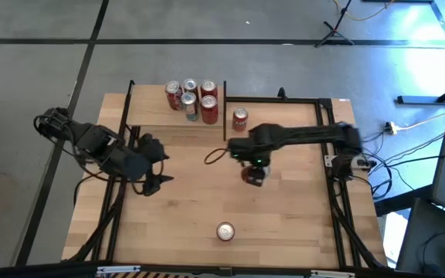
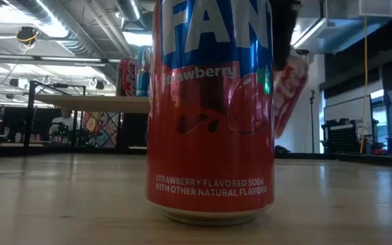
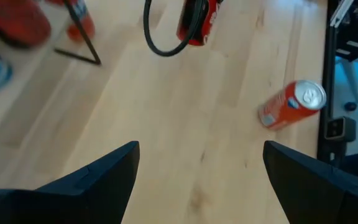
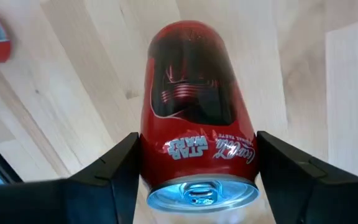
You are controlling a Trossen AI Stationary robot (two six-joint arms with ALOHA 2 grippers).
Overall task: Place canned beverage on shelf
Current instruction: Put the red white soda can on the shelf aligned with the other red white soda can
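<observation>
1. A red cola can [image 4: 196, 149] sits between the two fingers of the right end effector [image 4: 197, 180], its sides pressed by both pads and its silver top facing the wrist camera; the end effector is clamped on this can.
2. In the high view the right end effector [image 1: 255, 171] holds the can [image 1: 253, 176] over the middle of the desk [image 1: 284, 224]. Whether the can's base touches the wood is hard to tell.
3. The shelf [image 1: 149, 116] stands at the far left part of the desk and carries five cans [image 1: 191, 96]. Another red can [image 1: 239, 118] stands just beside the shelf's right edge.
4. A strawberry soda can [image 2: 211, 109] stands upright near the desk's front edge, filling the low view; the room behind shows ceiling pipes and tables.
5. The right arm reaches in from the right side, wrist pointing down.
6. The left end effector [image 1: 149, 166], fingers spread and empty, hangs over the left part of the desk.
</observation>
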